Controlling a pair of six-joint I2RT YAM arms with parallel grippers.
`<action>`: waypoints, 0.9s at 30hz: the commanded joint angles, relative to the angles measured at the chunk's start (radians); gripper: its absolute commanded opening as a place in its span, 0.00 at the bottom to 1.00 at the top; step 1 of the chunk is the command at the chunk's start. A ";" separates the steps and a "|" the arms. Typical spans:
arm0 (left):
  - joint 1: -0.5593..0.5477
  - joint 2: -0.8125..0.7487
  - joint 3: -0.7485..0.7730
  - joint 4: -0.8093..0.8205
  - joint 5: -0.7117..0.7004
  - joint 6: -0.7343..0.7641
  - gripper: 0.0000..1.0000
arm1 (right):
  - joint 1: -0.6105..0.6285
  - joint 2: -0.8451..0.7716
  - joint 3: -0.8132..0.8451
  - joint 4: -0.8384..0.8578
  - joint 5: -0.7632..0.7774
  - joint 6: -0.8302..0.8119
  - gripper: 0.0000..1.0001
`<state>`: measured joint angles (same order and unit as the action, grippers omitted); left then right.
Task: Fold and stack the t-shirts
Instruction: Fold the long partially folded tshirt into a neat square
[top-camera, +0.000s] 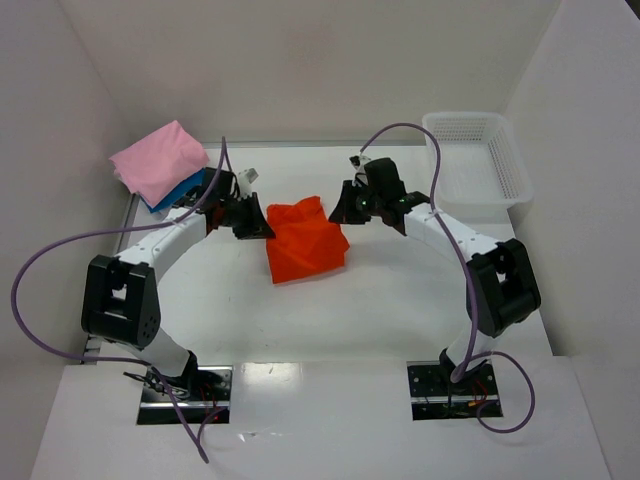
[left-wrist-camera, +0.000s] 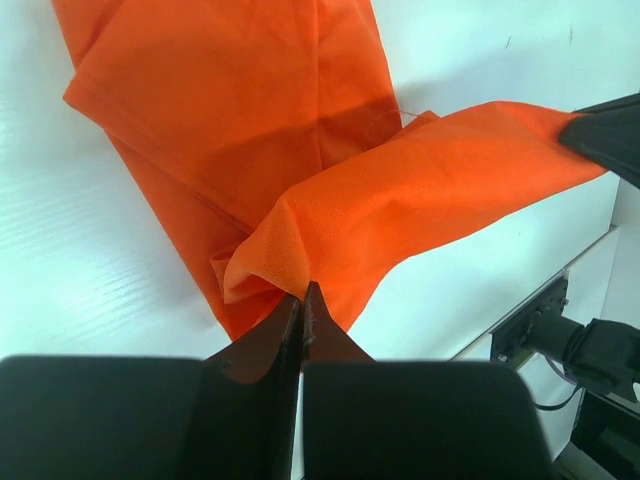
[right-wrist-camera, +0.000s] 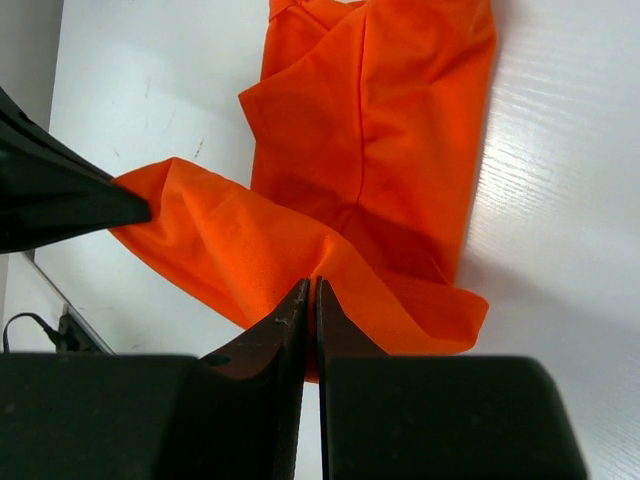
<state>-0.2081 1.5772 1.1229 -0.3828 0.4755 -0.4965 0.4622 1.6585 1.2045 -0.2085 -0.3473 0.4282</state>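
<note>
On the white worktop (top-camera: 400, 300), between the two arms, the orange t-shirt (top-camera: 305, 245) lies partly doubled over. Most of it rests flat, and one edge is raised off the surface. The pink t-shirt (top-camera: 160, 160) sits folded on top of the blue t-shirt (top-camera: 190, 190) at the far left corner, well apart from the orange one. That stack looks like the orange one's destination.

The left end effector (left-wrist-camera: 302, 292) has its fingers pressed together on a bunched bit of the raised edge. The right end effector (right-wrist-camera: 312, 288) pinches the same edge further along. A sagging band of cloth spans the gap between them.

The step in hand appears to be a fold, laying this raised edge across the part that lies flat. To do it well:

- Carry both pinches in parallel, at matching height and pace, so the band stays square and does not twist.
- Take up just enough slack to stop the sag from wrinkling, without dragging the lower layer along the worktop.
- Bring the edge down until it lies on the cloth beneath before letting go.

The left grip holds only a small gathered tuck of cloth, so a sudden pull there may slip it free.
</note>
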 joint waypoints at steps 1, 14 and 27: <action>-0.001 -0.020 0.055 -0.019 -0.020 0.022 0.00 | 0.009 -0.031 0.029 0.009 0.022 -0.003 0.10; 0.042 -0.002 0.192 -0.028 -0.032 0.041 0.00 | 0.009 0.087 0.230 0.018 0.019 -0.045 0.10; 0.092 0.205 0.331 0.009 -0.032 0.059 0.00 | 0.009 0.288 0.424 0.018 0.037 -0.063 0.13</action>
<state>-0.1242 1.7332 1.3865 -0.4164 0.4416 -0.4667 0.4625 1.9106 1.5551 -0.2234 -0.3248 0.3859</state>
